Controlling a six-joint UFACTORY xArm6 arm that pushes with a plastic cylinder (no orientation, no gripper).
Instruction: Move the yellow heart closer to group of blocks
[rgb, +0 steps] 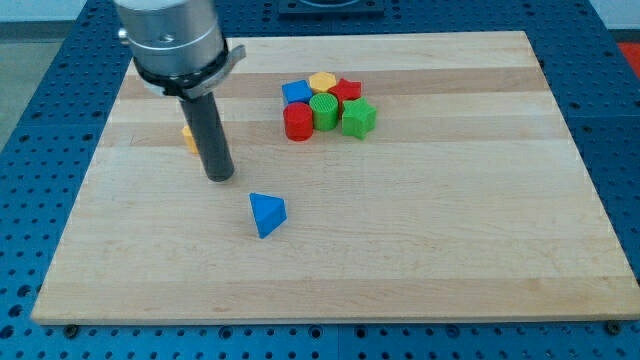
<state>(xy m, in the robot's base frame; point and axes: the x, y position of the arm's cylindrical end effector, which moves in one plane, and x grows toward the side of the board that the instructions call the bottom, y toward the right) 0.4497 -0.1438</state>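
The yellow heart (188, 137) is mostly hidden behind my rod at the view's left; only a small yellow-orange edge shows. My tip (220, 177) rests on the board just to the lower right of it. The group of blocks sits at the view's top centre: a blue block (296, 92), a yellow block (322, 81), a red block (347, 90), a red cylinder (298, 122), a green block (324, 110) and a green star-like block (358, 117). The heart lies well to the left of this group.
A blue triangle (266, 214) lies alone below and right of my tip. The wooden board (450, 230) rests on a blue perforated table. The arm's grey body (170, 35) stands over the board's top left.
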